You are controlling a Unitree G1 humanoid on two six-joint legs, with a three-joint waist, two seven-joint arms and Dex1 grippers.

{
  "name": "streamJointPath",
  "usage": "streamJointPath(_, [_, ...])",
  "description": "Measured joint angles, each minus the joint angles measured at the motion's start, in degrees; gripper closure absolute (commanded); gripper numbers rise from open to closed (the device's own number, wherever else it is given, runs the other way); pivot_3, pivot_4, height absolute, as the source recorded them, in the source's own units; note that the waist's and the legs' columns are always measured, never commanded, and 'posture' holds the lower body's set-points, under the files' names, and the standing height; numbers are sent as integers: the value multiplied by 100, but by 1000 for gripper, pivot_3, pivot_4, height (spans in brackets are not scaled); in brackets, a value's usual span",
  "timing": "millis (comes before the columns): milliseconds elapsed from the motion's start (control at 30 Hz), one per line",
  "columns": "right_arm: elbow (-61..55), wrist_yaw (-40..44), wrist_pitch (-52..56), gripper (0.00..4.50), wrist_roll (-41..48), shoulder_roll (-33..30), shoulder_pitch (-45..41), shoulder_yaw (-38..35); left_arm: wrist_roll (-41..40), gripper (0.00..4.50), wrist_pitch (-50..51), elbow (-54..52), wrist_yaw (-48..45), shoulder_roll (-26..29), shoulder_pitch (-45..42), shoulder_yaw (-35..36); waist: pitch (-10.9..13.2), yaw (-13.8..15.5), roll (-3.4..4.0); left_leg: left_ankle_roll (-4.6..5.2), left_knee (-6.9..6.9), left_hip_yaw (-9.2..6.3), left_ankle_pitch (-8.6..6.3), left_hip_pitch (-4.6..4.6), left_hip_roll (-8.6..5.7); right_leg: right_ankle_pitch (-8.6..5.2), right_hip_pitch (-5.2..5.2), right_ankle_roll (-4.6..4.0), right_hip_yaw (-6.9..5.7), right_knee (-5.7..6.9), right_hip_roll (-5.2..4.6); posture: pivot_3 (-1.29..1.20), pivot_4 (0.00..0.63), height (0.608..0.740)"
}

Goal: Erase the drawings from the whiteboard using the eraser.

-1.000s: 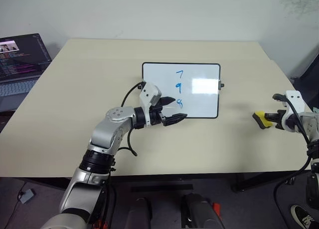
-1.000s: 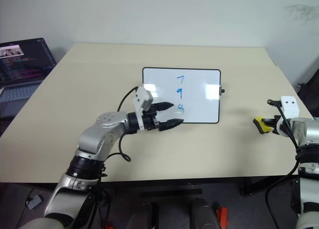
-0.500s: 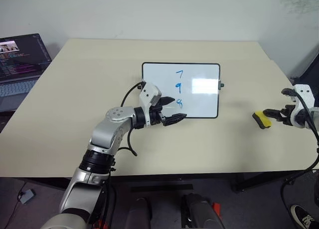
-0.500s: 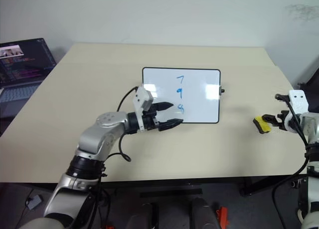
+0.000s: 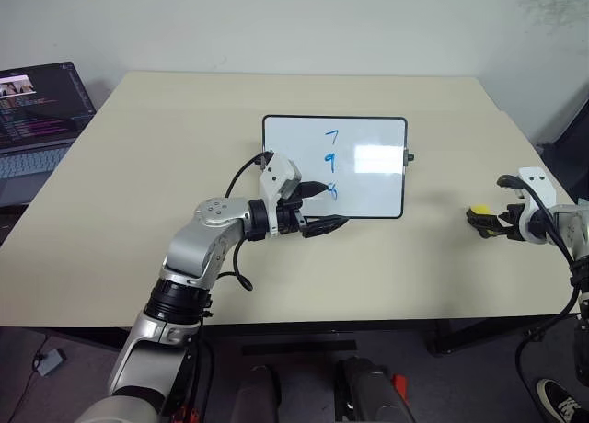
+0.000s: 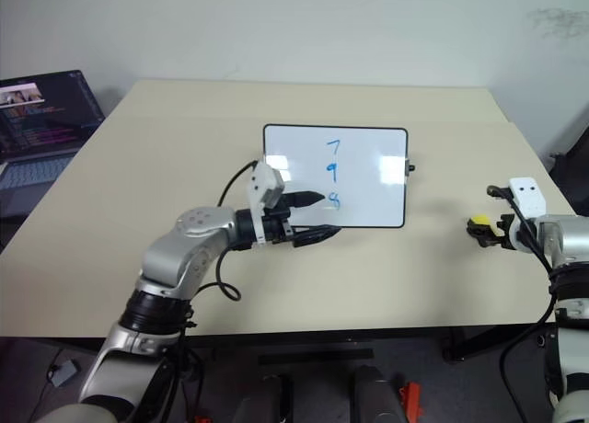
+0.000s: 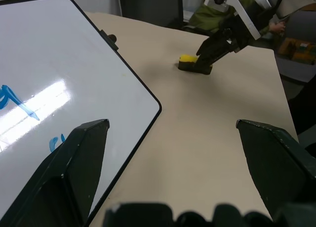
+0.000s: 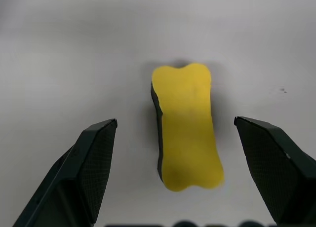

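The whiteboard [image 5: 294,165] stands mid-table with the blue drawings [image 5: 330,163] in a column down its middle. My left gripper [image 5: 324,207] hovers open at the board's lower edge, beside the lowest drawing; its wrist view shows the board's corner [image 7: 123,84] between its fingers [image 7: 84,153]. The yellow eraser [image 8: 186,126], dark along one side, lies loose on the table near the right edge [image 5: 478,211]. My right gripper [image 5: 488,222] is open just above it, one finger [image 8: 96,153] on each side and neither touching it.
An open laptop [image 5: 37,110] stands off the table's far left corner. The table's right edge [image 5: 543,175] runs close behind the eraser. Bare tabletop lies between the whiteboard and the eraser.
The right gripper was shut and drew back right, leaving the eraser on the table. It has now come back over it and opened. The left arm stayed put.
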Motion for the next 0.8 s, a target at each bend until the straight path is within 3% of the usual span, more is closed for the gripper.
streamJointPath(367, [420, 20, -317, 345, -183, 110, -221, 0, -29, 0, 62, -104, -24, -1, 11, -1, 0, -3, 0, 0, 0, 0, 0, 0, 0, 0, 0, 1, -1, 1, 0, 0, 150, 740])
streamJointPath(467, [461, 57, -362, 954, -186, 137, -273, 0, -29, 0, 70, -104, -22, 0, 14, -1, 0, 0, 0, 0, 0, -2, 0, 0, 0, 0, 1, 0, -2, 2, 0, 0, 150, 740])
streamJointPath(700, [547, 131, -471, 3422, -268, 200, -273, 3, -27, 0, 84, -123, -20, 46, 92, -1, 0, 0, 0, 0, 0, -2, 0, 0, 0, 0, 1, 1, -2, 2, 0, 0, 150, 740])
streamJointPath(800, [577, 135, -520, 3863, -297, 210, -274, 3, -27, 0, 85, -128, -18, 51, 92, -1, 0, 0, 0, 0, 4, -2, 0, 0, 0, 1, 3, 1, -2, 2, 0, 0, 150, 740])
